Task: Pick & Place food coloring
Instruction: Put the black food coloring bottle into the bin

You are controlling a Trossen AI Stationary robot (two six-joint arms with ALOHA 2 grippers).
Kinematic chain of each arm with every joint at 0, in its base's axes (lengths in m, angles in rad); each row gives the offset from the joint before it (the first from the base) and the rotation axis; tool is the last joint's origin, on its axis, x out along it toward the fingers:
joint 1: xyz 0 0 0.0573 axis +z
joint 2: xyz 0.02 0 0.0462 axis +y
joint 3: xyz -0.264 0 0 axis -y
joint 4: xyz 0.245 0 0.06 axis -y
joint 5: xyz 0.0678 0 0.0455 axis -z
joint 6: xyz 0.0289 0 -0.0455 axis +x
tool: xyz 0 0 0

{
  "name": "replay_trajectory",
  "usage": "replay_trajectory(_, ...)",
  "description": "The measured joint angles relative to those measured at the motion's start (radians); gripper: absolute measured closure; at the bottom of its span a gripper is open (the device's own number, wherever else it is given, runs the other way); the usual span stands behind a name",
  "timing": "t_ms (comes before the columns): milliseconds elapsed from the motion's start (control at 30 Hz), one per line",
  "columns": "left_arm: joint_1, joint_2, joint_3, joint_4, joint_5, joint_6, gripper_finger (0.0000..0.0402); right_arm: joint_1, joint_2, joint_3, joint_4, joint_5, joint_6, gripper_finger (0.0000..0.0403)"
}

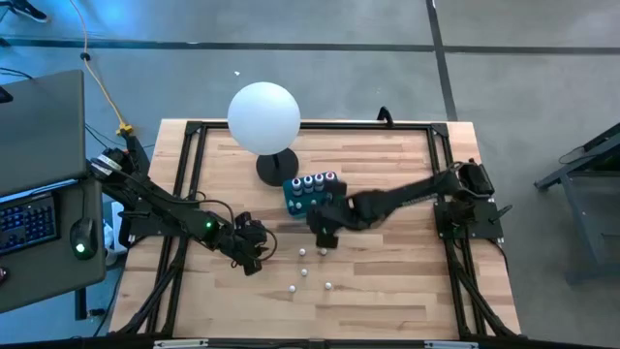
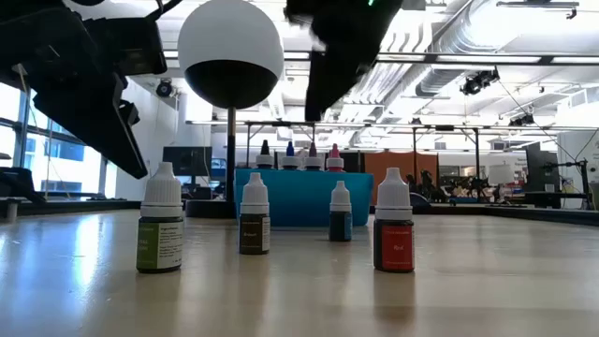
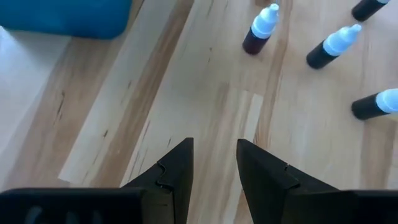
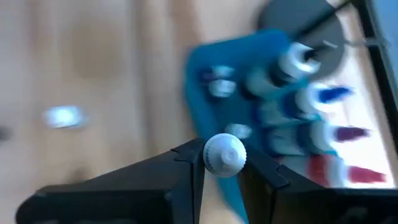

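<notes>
Several small food coloring bottles with white caps stand upright on the wooden table point(image 1: 306, 272); the low view shows them side by side point(image 2: 254, 217). A teal tray point(image 1: 294, 201) holds more bottles with coloured tops point(image 1: 315, 181). My right gripper point(image 1: 325, 229) is at the tray's near edge, above the table, shut on one white-capped bottle point(image 4: 225, 154). My left gripper point(image 1: 254, 256) is open and empty point(image 3: 214, 162), low over bare wood to the left of the standing bottles point(image 3: 261, 28). My right gripper pinches a small bottle between its two fingers, one on each side just below the white cap point(image 4: 225, 155). The cap faces the wrist camera, so the body is hidden behind it. The bottle is lifted clear, over the tray's near edge.
A white globe lamp on a black round base point(image 1: 263, 116) stands right behind the tray. A black frame point(image 1: 194, 131) runs around the table top. A keyboard and mouse point(image 1: 82, 237) sit on a side desk to the left.
</notes>
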Motion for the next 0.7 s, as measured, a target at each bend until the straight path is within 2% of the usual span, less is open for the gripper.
replay_trajectory(167, 0.0, 0.029, 0.0, 0.014, 0.004, 0.0, 0.0282, -0.121, 0.008, -0.114, 0.073, -0.1, 0.026, 0.0328)
replay_trajectory(367, 0.0, 0.059, 0.001, 0.061, 0.011, 0.0, 0.0282, -0.208, 0.007, -0.233, 0.235, -0.236, 0.031, 0.0332)
replay_trajectory(700, 0.0, 0.08, 0.0, 0.077, 0.008, 0.0, 0.0282, -0.272, 0.006, -0.328, 0.272, -0.281, -0.001, 0.0312)
